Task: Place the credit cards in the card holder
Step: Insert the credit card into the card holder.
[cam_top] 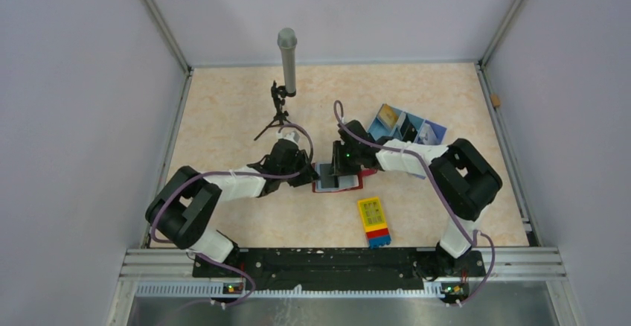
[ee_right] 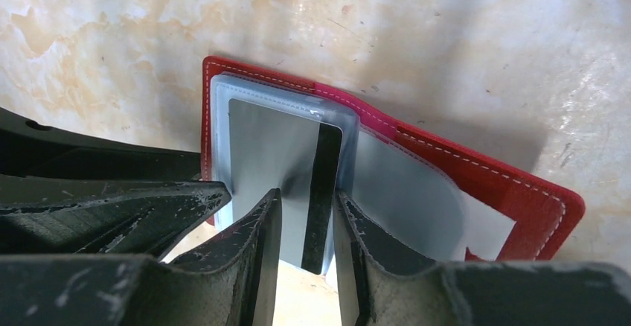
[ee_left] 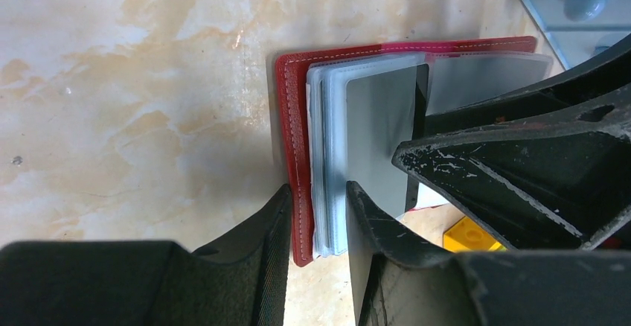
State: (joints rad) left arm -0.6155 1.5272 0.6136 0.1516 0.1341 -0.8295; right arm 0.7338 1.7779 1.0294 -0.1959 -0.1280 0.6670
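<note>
The left arm reaches low and inward, its left pincer clenched on the card holder at its left edge, mid-worktop. The right arm stretches across, its right pincer narrowed astride a grey card over the pockets; I cannot tell if it grips.

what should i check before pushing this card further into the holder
1. Card holder lies open on the table: ok.
2. Grey card started in a clear pocket: ok.
3. Card fully seated: not ok, its striped end is still near the open holder's middle.
4. Left tool steadying the holder: fingers straddle one edge, firm hold cannot tell.
5. Right tool on the card: fingers flank the dark stripe, grip cannot tell.
</note>
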